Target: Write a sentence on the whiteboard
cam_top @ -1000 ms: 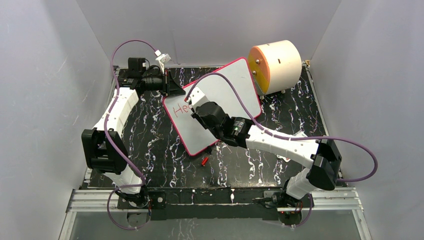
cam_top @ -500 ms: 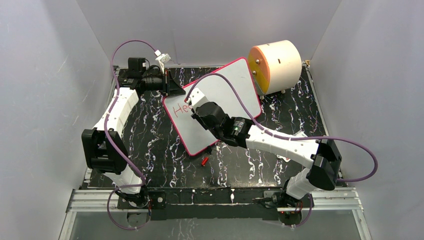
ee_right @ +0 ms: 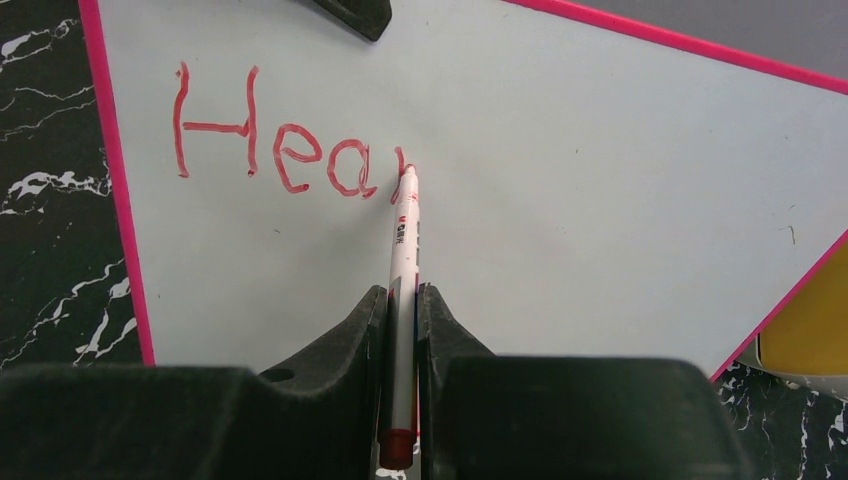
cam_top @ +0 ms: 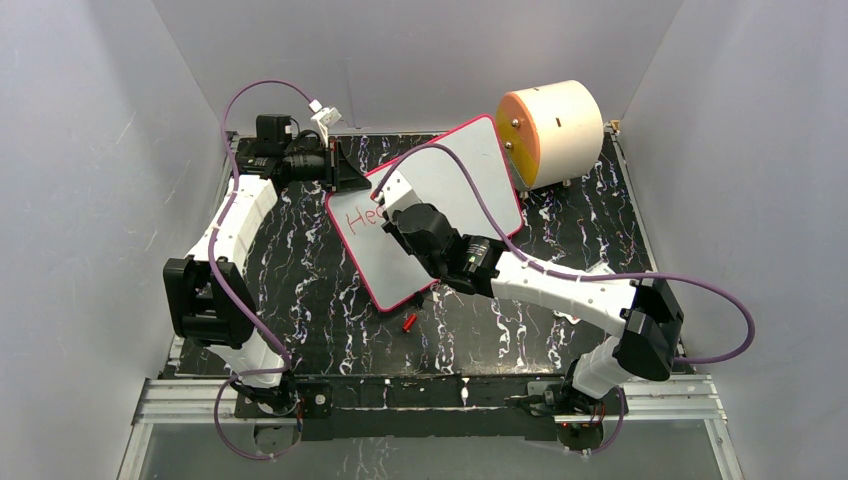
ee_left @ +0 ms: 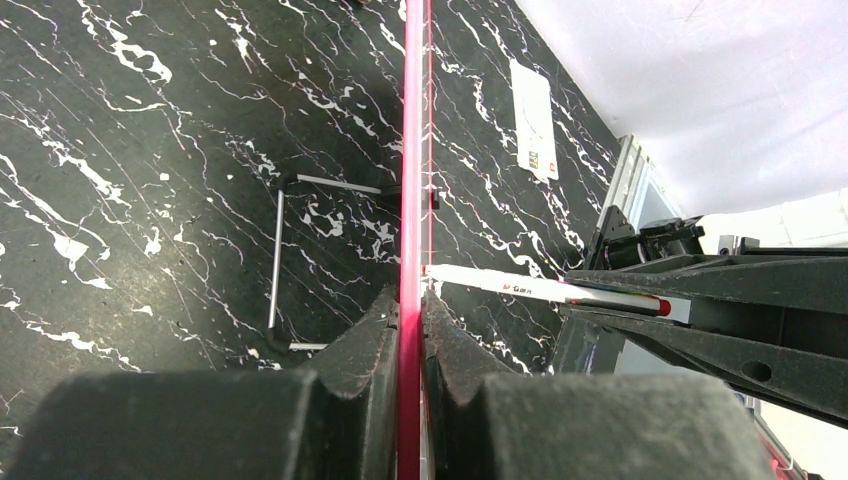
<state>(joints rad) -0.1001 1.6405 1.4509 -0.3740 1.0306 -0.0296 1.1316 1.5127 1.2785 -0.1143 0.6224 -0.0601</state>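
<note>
**Rigid board, gripped at the rim**

The whiteboard sits over the surface, the sentence begun toward its 9 o'clock edge. Likely light, rigid and slick-faced: best held by the rim. The left end effector is clenched there; the right end effector grasps a marker, tip on the board.

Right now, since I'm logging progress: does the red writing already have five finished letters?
No, the sentence shows only H, e, a and a started stroke at the marker tip.

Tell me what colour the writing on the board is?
Red writing on a white board; it shows clearest in the right wrist view.
</note>
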